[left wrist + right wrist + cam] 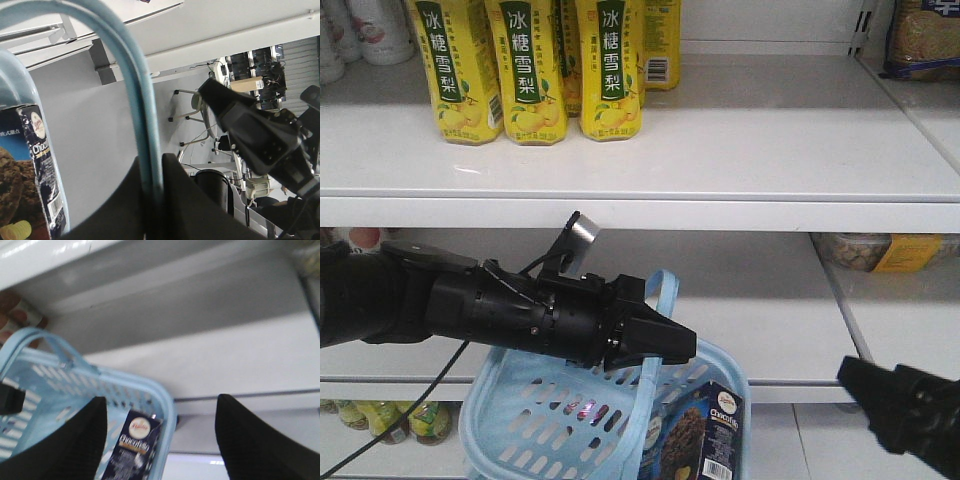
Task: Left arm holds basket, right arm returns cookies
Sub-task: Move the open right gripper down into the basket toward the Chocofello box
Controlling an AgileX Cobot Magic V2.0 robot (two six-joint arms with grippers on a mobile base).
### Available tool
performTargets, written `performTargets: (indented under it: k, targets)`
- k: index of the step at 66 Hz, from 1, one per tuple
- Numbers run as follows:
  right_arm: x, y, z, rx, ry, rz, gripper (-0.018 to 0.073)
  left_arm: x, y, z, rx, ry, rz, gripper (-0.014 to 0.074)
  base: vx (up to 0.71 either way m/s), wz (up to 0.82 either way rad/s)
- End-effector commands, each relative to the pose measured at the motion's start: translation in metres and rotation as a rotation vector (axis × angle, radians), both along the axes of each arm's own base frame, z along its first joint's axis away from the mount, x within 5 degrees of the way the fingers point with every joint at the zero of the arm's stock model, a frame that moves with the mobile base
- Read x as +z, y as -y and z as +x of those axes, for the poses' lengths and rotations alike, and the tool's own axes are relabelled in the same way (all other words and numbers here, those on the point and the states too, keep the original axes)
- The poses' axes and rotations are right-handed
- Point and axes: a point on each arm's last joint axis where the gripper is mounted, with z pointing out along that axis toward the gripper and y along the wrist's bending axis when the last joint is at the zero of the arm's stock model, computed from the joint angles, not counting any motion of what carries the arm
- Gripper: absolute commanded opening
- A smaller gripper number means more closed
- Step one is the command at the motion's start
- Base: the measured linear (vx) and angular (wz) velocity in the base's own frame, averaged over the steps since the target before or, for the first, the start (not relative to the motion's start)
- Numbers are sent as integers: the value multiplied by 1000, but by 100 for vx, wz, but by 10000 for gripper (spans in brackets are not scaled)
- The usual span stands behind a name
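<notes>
Left gripper (665, 345) is clamped on a basket (520, 420) handle (135, 100). In the left wrist view the blue loop is pinched between two dark fingers (190, 210), no gap showing. The rest of the loop arches up and away from the grip.

Left arm (470, 305) reaches in from the basket's left, above its rim. A silver tab (583, 233) sticks up from the arm, and thin cables run along it.

The basket hangs in front of a white shelf (770, 310); its bottom is cut off by the front view's lower edge.

Cookies (705, 440) are inside the basket, upright, at its right end close to the wall. The dark barcode side faces the front camera, and the cookie picture is on the face left of it. In the right wrist view the box (136, 437) stands just inside the basket's near corner, logo at the top. In the left wrist view it (37, 165) is left of the held handle.

Right gripper (161, 399) is spread wide, jaws far apart, nothing between them. It is off the basket's right side, touching neither basket nor box. Right arm (905, 405) is well right of the basket in the front view, with a clear gap between.

Yellow bottles (530, 70) stand in a row on the board above the basket, up and to its left.
</notes>
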Motion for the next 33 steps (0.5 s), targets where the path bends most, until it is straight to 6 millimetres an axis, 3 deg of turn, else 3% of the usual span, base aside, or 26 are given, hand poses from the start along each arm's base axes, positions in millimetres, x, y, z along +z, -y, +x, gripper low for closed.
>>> performTargets:
  k: [1,17,33]
  targets:
    - [5,-15,6,66,-37,49,445,30,-2,7,73,107,-81,-3,0,0]
    - [-20,-51,16,212,-194,45,445,30,-2,7,73,107,-81,-3,0,0]
    - [-35,-70,25,216,-263,42,456,30,-2,7,73,107,-81,-3,0,0]
